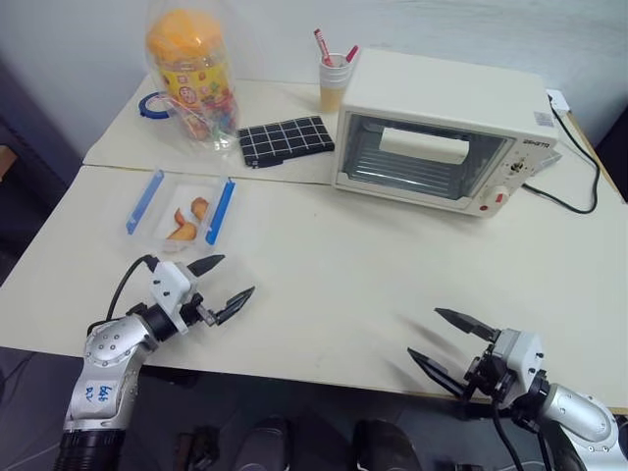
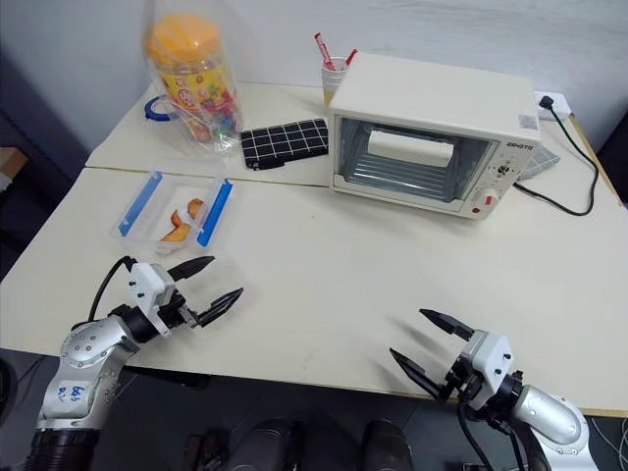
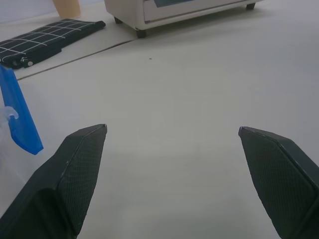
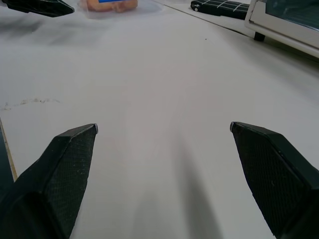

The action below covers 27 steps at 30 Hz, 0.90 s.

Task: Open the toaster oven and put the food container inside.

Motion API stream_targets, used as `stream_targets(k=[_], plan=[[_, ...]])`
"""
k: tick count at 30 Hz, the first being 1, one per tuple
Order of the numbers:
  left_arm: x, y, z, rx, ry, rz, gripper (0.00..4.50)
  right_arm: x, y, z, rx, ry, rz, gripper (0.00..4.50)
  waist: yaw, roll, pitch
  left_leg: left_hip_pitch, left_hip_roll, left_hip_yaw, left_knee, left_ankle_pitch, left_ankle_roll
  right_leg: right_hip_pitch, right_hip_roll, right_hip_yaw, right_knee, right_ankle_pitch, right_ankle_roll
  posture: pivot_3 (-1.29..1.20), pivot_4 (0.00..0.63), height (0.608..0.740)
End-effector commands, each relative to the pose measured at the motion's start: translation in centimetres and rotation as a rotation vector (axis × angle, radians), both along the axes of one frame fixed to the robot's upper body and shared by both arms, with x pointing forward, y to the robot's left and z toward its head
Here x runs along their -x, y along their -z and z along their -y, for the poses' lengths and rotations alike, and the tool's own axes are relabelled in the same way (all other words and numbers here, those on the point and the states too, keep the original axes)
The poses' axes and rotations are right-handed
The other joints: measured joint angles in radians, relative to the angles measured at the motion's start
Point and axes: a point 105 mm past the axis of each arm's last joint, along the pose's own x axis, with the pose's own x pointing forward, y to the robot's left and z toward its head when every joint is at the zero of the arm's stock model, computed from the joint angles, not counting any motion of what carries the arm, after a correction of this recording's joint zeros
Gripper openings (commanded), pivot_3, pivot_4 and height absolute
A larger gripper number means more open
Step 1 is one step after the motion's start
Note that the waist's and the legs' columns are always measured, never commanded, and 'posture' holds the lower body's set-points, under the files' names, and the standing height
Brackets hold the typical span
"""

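Observation:
The cream-white toaster oven (image 1: 442,128) stands at the back right of the table with its glass door shut and a red button on its right panel. The food container (image 1: 182,213), clear with two blue side clips and orange pieces inside, lies at the left. My left gripper (image 1: 220,285) hovers open just in front of the container, apart from it, with nothing between its fingers. My right gripper (image 1: 446,340) is open and empty near the table's front edge at the right. One blue clip (image 3: 17,117) appears in the left wrist view.
A tall orange-lidded jar (image 1: 191,74) of colourful items stands at the back left. A black gridded pad (image 1: 285,140) lies beside it. A cup (image 1: 334,80) with utensils stands left of the oven. A black cable (image 1: 579,162) runs off the oven's right side.

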Motion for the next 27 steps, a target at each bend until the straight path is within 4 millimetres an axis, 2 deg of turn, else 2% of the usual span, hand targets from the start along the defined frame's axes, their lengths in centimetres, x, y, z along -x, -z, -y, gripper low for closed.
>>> stream_targets(k=[1,4,6,8,10,13,15,21,24,27], plan=[[0.1,-0.8,-0.5,-0.004,0.014,0.017,4.50,-0.2,-1.0,0.5,-0.007,0.030,0.033,4.46,-0.001,0.000,0.000,0.000,0.000,0.000,0.000,0.000,0.000,0.000,0.000,0.000,0.000,0.000,0.000,0.00,0.150,0.740],[-0.3,-3.3,-0.5,0.114,0.038,0.044,4.50,-1.5,-3.1,0.9,-0.056,0.085,0.060,4.46,0.000,0.000,0.001,0.000,0.000,0.000,0.000,0.000,0.000,0.000,0.000,0.000,0.000,0.000,0.000,0.00,0.150,0.740],[-0.1,-4.7,-0.1,0.196,0.126,-0.017,4.50,-2.9,-5.2,1.6,-0.106,0.128,0.089,4.46,-0.003,0.001,0.002,0.000,0.000,0.000,0.002,0.000,0.000,0.000,0.000,0.000,0.001,0.000,-0.001,0.00,0.150,0.740],[-0.2,-6.8,-0.1,0.274,0.180,-0.007,4.50,-4.2,-7.0,2.4,-0.161,0.164,0.109,4.46,-0.003,0.002,0.003,0.000,0.001,0.000,0.003,0.000,0.000,0.000,0.000,0.001,0.002,0.001,-0.002,0.00,0.150,0.740],[-0.8,-8.9,0.1,0.289,0.228,0.030,4.50,-6.0,-8.9,2.4,-0.194,0.131,0.097,4.46,-0.002,0.002,0.004,-0.001,0.001,0.000,0.003,0.000,0.000,0.000,0.001,0.000,0.002,0.001,-0.002,0.00,0.150,0.740],[-1.2,-10.5,1.0,0.294,0.291,0.041,4.50,-8.6,-10.5,2.4,-0.211,0.126,0.083,4.46,-0.003,0.002,0.004,-0.001,0.001,0.000,0.003,0.000,0.000,-0.001,0.001,0.000,0.002,0.001,-0.002,0.00,0.150,0.740],[-1.4,-11.1,2.1,0.296,0.336,0.046,4.50,-10.8,-11.6,2.8,-0.241,0.165,0.088,4.46,-0.005,0.002,0.004,-0.002,0.001,0.000,0.003,0.000,0.000,-0.001,0.002,0.000,0.000,0.001,-0.002,0.00,0.150,0.740],[-1.9,-11.4,4.1,0.310,0.361,0.043,4.50,-14.9,-13.2,2.7,-0.239,0.230,0.113,4.46,-0.006,0.001,0.004,-0.004,0.001,0.002,0.002,0.000,0.000,-0.002,0.002,0.000,-0.001,0.001,-0.002,0.00,0.150,0.740],[-1.9,-11.2,4.8,0.312,0.362,0.053,4.50,-16.0,-13.7,2.3,-0.255,0.236,0.117,4.46,-0.006,0.001,0.004,-0.004,0.001,0.002,0.003,0.000,0.000,-0.002,0.002,0.000,0.000,0.001,-0.002,0.00,0.150,0.740],[-1.9,-11.1,4.7,0.322,0.349,0.059,4.50,-16.2,-14.2,1.5,-0.255,0.207,0.139,4.46,-0.006,0.001,0.005,-0.004,0.001,0.002,0.003,0.001,0.000,-0.003,0.002,0.000,0.000,0.001,-0.001,0.00,0.150,0.740]])
